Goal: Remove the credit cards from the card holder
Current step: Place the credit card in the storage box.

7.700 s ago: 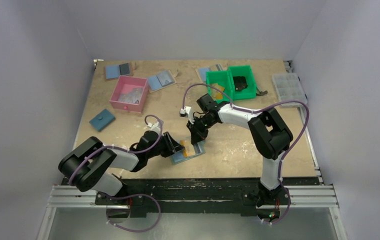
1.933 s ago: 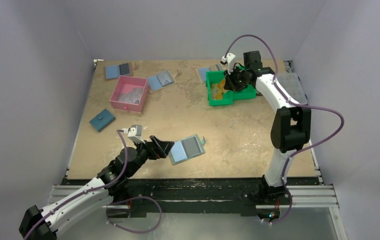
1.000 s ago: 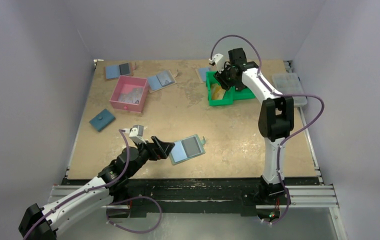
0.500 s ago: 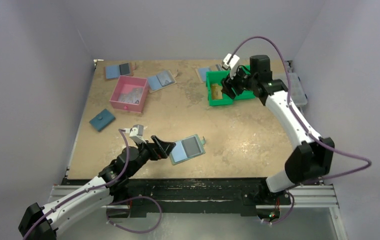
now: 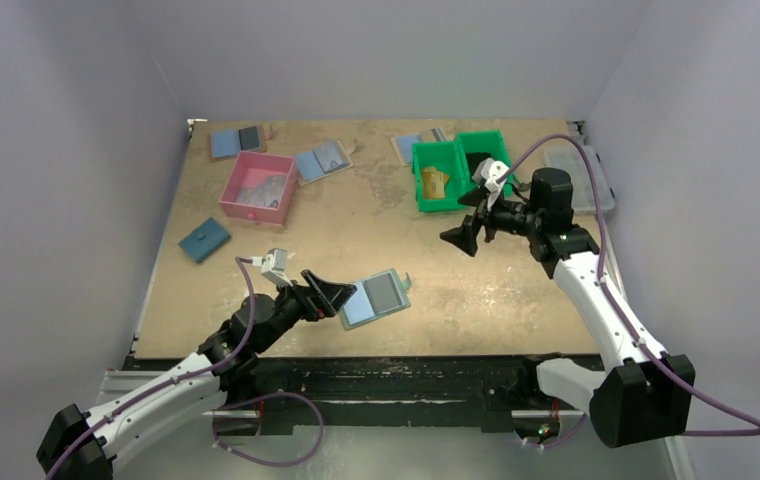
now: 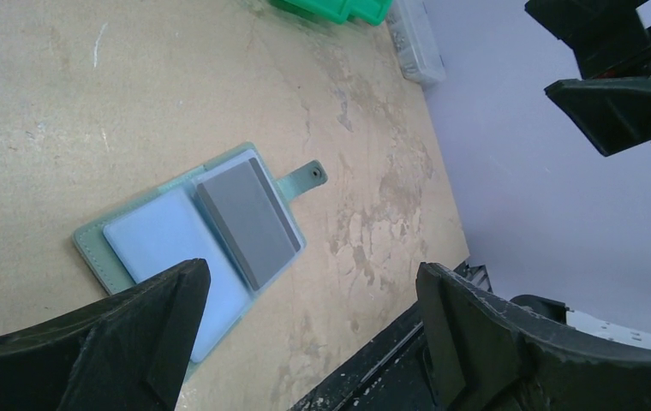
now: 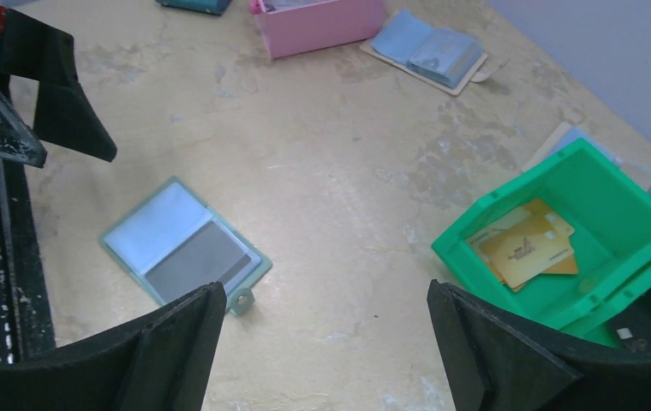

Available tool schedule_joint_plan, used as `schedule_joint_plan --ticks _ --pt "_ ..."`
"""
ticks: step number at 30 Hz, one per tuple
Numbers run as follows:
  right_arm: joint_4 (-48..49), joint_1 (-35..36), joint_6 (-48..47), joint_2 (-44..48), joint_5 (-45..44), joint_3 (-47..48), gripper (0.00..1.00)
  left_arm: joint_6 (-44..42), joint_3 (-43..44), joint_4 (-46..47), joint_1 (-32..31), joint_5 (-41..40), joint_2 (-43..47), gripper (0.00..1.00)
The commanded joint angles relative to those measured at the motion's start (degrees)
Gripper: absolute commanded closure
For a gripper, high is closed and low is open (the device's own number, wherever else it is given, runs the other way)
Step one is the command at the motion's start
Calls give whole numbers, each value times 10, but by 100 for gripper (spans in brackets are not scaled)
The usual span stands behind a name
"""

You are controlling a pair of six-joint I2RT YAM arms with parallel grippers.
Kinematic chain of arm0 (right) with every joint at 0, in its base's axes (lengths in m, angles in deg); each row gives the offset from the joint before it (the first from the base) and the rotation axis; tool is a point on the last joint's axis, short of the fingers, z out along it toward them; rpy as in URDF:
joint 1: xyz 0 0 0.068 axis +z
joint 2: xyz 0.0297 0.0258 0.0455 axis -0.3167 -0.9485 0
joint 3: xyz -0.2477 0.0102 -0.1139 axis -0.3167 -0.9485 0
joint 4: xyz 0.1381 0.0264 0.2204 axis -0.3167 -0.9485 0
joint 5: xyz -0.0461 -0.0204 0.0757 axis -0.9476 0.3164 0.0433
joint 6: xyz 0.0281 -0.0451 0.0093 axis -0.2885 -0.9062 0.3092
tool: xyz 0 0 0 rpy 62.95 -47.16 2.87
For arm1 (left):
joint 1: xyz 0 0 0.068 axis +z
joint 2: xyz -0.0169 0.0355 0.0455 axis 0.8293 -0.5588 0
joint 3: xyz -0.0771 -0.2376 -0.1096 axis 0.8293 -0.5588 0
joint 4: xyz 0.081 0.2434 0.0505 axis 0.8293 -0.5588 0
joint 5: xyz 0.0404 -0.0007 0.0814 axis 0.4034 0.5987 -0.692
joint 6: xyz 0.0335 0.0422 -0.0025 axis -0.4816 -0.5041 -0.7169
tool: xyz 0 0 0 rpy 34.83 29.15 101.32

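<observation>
Top external view takes in the whole table (image 5: 516,290). The holder (image 5: 377,297) lies open and flat near the front edge, well apart from the green bin (image 5: 434,148) at the back right. The left fingers (image 5: 328,292) hover just beside the holder's left edge, spread wide and grasping nothing. The right fingers (image 5: 457,237) hang in the air between bin and holder, also spread wide with nothing in them. From here the cards (image 5: 435,182) are only a small yellow patch in the bin's left compartment. The right compartment holds something dark that cannot be made out. A pink box (image 5: 256,187), a dark blue wallet (image 5: 204,240), some blue-and-grey folders (image 5: 236,141) and a clear organiser box (image 5: 581,175) sit along the back and sides.

The left wrist view gives the holder in detail: a grey-green border, a pale blue panel on the nearer half and a grey pocket panel on the farther half. A snap tab (image 6: 309,175) sticks out from the grey side. Only a corner of the bin shows, with its inside hidden. The right fingers appear at the top right, off the table.

The right wrist view also looks into the bin. Several orange-yellow cards lie overlapped on the compartment floor. The holder lies on the bare table to the left, with the left fingers near it.
</observation>
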State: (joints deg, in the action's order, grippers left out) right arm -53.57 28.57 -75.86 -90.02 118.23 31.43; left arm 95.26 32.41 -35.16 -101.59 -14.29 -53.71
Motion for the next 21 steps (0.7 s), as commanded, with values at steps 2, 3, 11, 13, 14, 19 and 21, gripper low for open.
schedule_joint_plan --ticks 2,3,11,13,14,19,21 --pt "103 -25 62 8 128 -40 1 27 -5 38 -2 27 -4 1" --pt "110 -25 66 7 136 -44 1 30 -5 37 -2 31 -3 2" --pt "99 -26 51 3 115 -48 1 45 3 2 -2 54 8 2" --pt "98 -26 48 3 115 -49 1 47 3 -1 -3 61 7 3" --pt "97 -27 46 2 115 -50 1 48 2 -1 -3 62 6 3" --pt "82 -30 30 -7 115 -47 1 49 3 13 -3 65 -13 3" --pt "77 -31 25 -11 117 -46 1 49 5 27 -3 66 -27 3"
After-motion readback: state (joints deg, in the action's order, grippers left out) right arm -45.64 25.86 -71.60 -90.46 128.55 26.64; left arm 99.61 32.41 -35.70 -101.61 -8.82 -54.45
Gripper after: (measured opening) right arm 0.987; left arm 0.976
